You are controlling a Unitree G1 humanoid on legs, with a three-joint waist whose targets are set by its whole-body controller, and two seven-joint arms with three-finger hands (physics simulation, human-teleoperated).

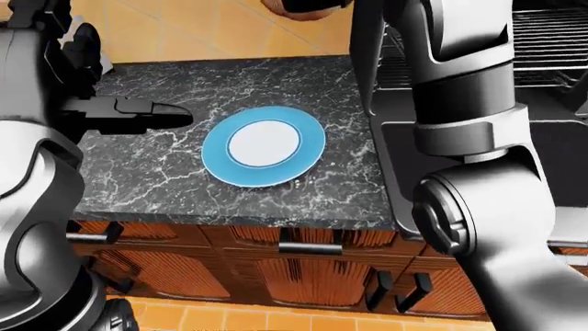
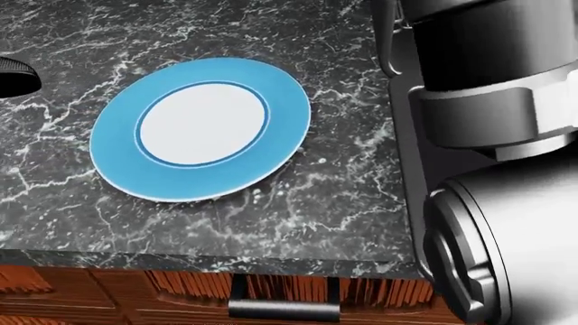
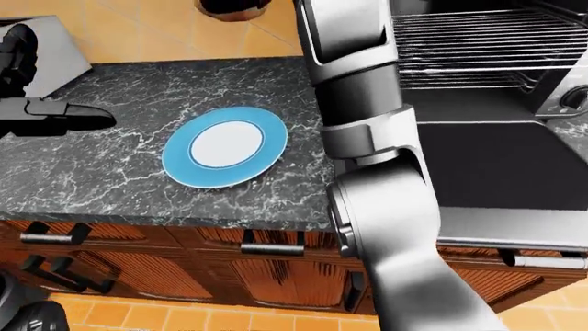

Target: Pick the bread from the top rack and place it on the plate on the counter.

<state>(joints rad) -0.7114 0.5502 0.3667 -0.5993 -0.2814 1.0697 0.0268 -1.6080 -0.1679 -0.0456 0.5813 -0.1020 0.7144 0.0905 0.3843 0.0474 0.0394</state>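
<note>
The right arm (image 3: 367,207) filled the near view. Beyond it the blue plate (image 2: 200,128) sat bare on the marble counter (image 2: 316,203), left hand (image 1: 138,114) open beside it. The bread (image 1: 298,8) showed at the top edge; the right hand's grip was cropped. A loose hold could drop it short.

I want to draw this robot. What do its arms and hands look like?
The right arm is shiny grey metal, built of fat tubes with a round disc-shaped joint. The left arm matches it, and the left robot hand has black, chunky, blunt fingers. No cables or markings show.
</note>
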